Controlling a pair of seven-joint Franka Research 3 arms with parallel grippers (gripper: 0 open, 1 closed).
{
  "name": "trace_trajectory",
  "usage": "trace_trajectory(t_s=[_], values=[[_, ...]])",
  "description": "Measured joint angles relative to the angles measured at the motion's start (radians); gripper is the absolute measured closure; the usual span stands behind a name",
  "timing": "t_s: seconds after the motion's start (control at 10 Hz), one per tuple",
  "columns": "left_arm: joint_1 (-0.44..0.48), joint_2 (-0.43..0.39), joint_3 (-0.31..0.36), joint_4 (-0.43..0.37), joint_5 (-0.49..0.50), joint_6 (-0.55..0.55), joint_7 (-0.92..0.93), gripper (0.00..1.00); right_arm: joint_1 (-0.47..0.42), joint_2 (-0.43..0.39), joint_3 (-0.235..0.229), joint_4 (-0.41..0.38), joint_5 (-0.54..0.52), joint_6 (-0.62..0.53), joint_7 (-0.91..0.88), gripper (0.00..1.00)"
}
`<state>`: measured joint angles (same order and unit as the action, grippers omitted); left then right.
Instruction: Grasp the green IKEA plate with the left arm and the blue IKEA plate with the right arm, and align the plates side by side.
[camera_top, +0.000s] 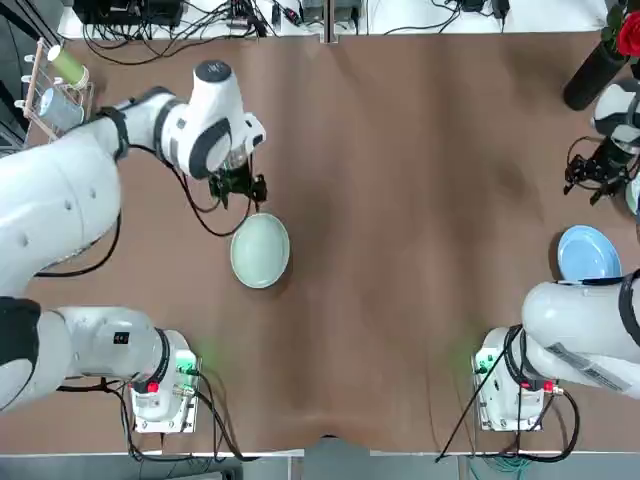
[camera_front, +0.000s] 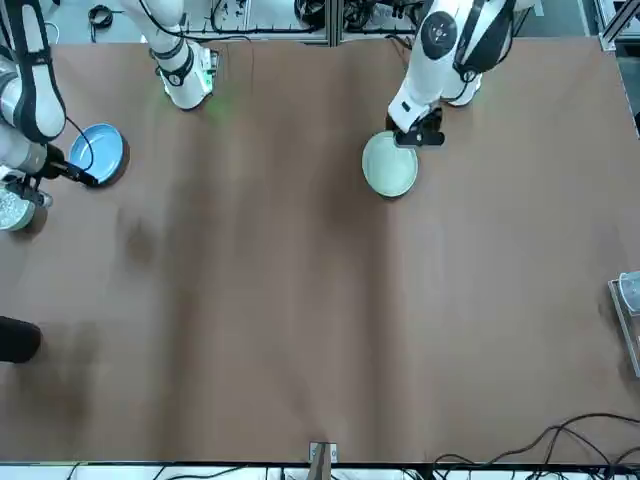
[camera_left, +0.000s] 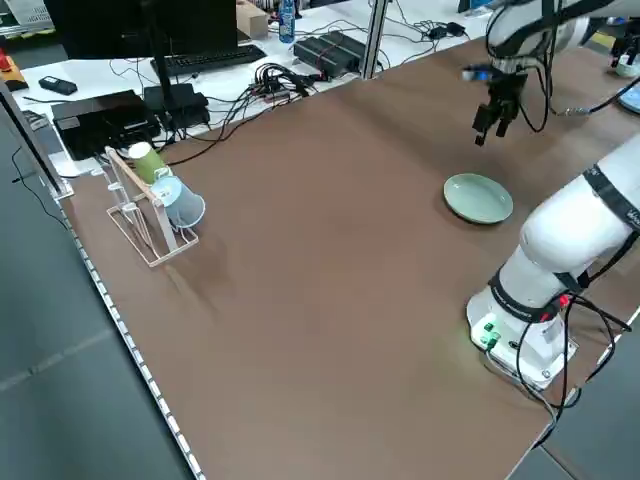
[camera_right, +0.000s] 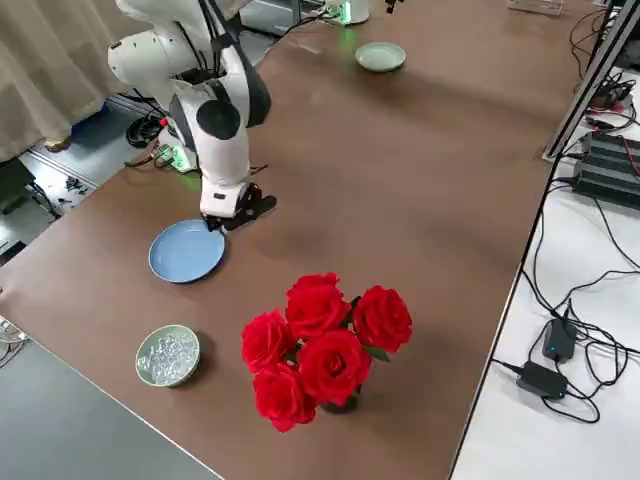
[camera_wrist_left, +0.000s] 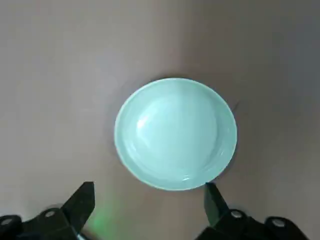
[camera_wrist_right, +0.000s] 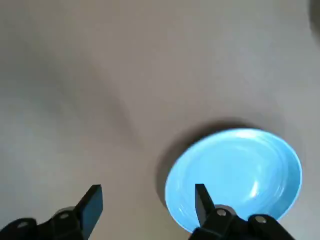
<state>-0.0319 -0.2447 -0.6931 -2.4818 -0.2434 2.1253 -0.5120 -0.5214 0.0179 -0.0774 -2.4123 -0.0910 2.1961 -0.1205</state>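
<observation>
- On the brown tabletop (camera_top: 400, 250), the green plate (camera_top: 260, 251) lies flat; the left end effector (camera_top: 238, 186) hovers beside its far rim, open, empty.
- Near the tabletop's right edge, the blue plate (camera_top: 588, 253) lies flat; the right end effector (camera_right: 238, 212) hangs at its rim, open, empty.

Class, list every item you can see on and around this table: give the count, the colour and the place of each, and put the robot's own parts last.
green IKEA plate: one, pale mint green, flat on the table's left half.
blue IKEA plate: one, sky blue, flat near the table's right edge.
roses: one bunch, red, in a dark vase at the far right corner.
small bowl: one, holding clear bits, right edge beyond the blue plate.
cup rack: one, light wood, far left corner, holding a green and a blue cup.
table: one, brown.
left gripper: one, black, open, just beyond the green plate.
right gripper: one, black, open, at the blue plate's rim.
</observation>
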Motion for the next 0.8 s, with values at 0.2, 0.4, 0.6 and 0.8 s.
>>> trace_trajectory(t_s=[0.2, 0.4, 0.6, 0.8], values=[[-0.004, 0.143, -0.054, -0.011, 0.003, 0.154, -0.094, 0.04, -0.067, 0.007, -0.001, -0.022, 0.000, 0.043, -0.002, 0.17], [-0.004, 0.278, -0.055, -0.009, 0.058, 0.245, -0.150, 0.04, -0.112, 0.065, 0.000, -0.044, 0.000, 0.118, -0.014, 0.17], [-0.004, 0.380, -0.053, -0.003, 0.174, 0.278, -0.240, 0.04, -0.133, 0.146, 0.001, -0.050, 0.000, 0.186, -0.027, 0.17], [-0.004, 0.447, -0.052, 0.003, 0.256, 0.296, -0.312, 0.07, -0.138, 0.191, 0.002, -0.079, 0.000, 0.277, -0.030, 0.17]])
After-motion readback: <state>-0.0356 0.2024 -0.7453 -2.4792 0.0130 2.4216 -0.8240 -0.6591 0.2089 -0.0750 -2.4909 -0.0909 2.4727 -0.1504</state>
